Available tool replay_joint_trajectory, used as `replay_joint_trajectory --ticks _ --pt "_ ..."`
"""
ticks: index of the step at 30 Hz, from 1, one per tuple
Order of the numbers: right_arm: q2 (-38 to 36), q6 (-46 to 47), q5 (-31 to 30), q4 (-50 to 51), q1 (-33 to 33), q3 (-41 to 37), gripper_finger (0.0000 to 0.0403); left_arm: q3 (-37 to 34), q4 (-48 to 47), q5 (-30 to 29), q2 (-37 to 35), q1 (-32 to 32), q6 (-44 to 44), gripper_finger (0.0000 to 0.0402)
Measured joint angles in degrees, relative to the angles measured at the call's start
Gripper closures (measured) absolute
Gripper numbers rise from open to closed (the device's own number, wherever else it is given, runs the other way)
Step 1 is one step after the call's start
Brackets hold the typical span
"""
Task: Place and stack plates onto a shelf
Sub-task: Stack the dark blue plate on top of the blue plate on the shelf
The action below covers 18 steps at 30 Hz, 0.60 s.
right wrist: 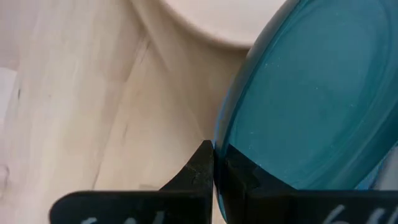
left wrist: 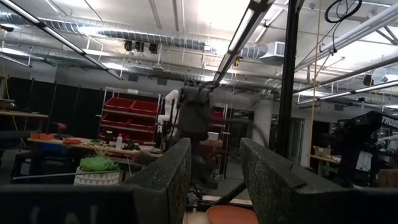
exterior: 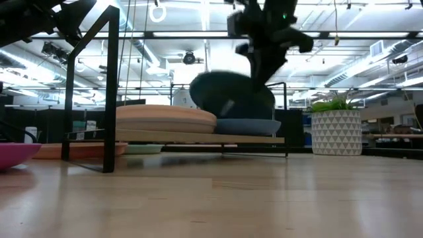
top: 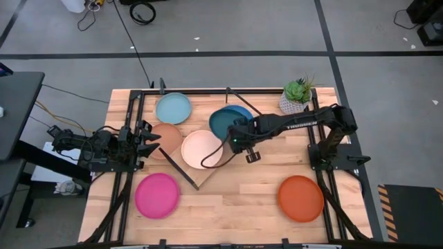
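The right gripper (top: pixel 239 140) is clamped on the rim of the dark teal plate (top: pixel 225 123), holding it tilted above a blue plate (exterior: pixel 248 125) on the shelf (exterior: pixel 198 138). The cream plate (top: pixel 201 149) is already shelved. The pink plate (top: pixel 157 196), orange plate (top: pixel 301 198) and light blue plate (top: pixel 173 108) remain on the table. The left gripper (top: pixel 151 140) waits, fingers apart and empty, at the table's left.

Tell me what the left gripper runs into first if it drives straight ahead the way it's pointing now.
The left gripper, fingers open, points across the table toward the shelf. First in its line is probably the right arm. It would pass above the plates.
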State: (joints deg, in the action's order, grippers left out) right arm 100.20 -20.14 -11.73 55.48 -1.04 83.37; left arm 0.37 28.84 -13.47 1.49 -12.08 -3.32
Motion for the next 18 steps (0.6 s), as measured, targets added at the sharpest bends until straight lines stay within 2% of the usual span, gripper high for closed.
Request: replay_joint_trajectory --ticks 4,8,10,14,18 --pt "0.0 0.0 -1.2 -1.2 1.9 -2.9 0.0386 0.0 0.0 0.0 0.0 0.0 0.0 0.0256" --pt "0.0 -0.1 3.4 -3.7 2.9 -3.6 0.0368 0.0 0.0 0.0 0.0 0.0 0.0 0.0256" --pt "0.0 -0.1 3.7 -3.8 2.9 -3.6 0.0352 0.0 0.0 0.0 0.0 0.0 0.0 0.0256" --pt "0.0 0.8 1.0 -3.6 2.7 -3.7 0.0323 0.0 -0.1 0.0 0.0 0.0 0.0 0.0256" --pt "0.0 2.1 -4.3 -3.6 2.1 -3.7 0.0305 0.0 -0.1 0.0 0.0 0.0 0.0 0.0256"
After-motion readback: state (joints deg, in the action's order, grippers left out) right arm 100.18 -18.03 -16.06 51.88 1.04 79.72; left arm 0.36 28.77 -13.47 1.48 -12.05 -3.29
